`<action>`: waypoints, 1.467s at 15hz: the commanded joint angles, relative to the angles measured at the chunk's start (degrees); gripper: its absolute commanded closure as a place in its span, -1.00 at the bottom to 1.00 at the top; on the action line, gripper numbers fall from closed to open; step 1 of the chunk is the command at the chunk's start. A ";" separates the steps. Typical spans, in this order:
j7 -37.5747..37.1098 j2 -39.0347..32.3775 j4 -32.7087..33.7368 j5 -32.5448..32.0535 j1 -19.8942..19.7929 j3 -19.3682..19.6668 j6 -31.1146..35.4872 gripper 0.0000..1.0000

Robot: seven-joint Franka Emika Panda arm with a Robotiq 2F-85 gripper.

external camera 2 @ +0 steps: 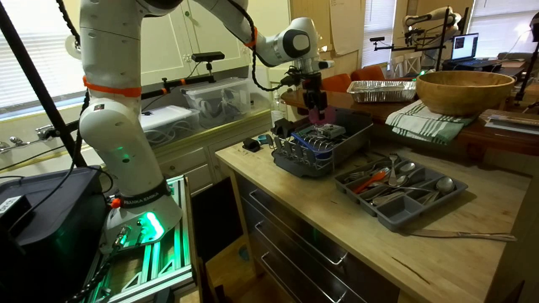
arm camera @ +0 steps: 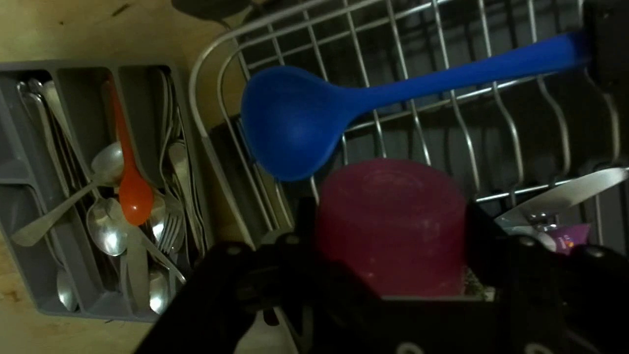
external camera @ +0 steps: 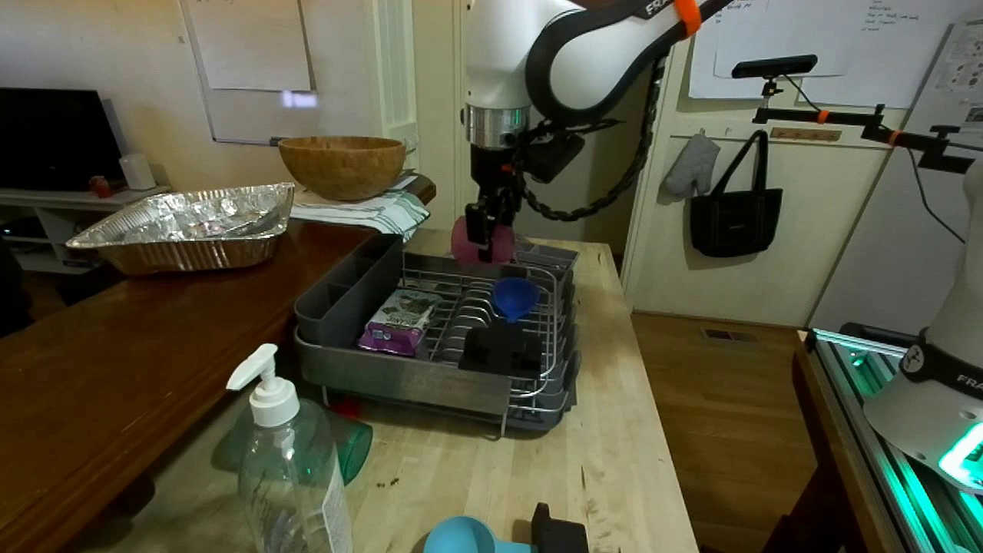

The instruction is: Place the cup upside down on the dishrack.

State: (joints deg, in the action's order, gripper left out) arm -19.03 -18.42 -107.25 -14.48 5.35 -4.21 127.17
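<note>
Gripper (arm camera: 391, 222) pinching the cup (arm camera: 393, 236) from both sides, over the dishrack (external camera: 407, 384), closed-looking end showing in the wrist view, axis tilt unclear, so mouth-down likely needs checking before lowering.

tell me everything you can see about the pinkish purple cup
The cup is small, plain magenta, apparently translucent plastic, with no handle showing. In the wrist view it has smooth sides and a round, closed-looking end marked by a faint ring; its mouth is hidden there. The jaws hold it from both sides above the dishrack. Its exact tilt is hard to judge.
</note>
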 commanded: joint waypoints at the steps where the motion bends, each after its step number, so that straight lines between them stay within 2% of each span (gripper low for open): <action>1: 2.64 -9.33 11.60 0.37 1.21 2.27 -5.44 0.09; 4: 4.98 -14.32 17.74 0.98 1.37 3.03 -8.50 0.09; 8: 12.38 -19.10 23.71 2.39 0.52 2.12 -8.80 0.09; 13: 23.92 -22.82 28.14 9.06 -3.02 -0.09 -9.06 0.09; 19: 25.09 -26.56 31.93 9.75 -2.94 1.20 -12.70 0.09; 20: 24.87 -26.53 32.06 9.42 -2.61 1.29 -13.44 -0.76; 22: 24.43 -25.89 31.85 8.73 -2.02 1.51 -12.76 -0.98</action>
State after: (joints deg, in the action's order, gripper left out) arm 4.96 -43.56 -77.82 -5.88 2.51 -3.03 116.46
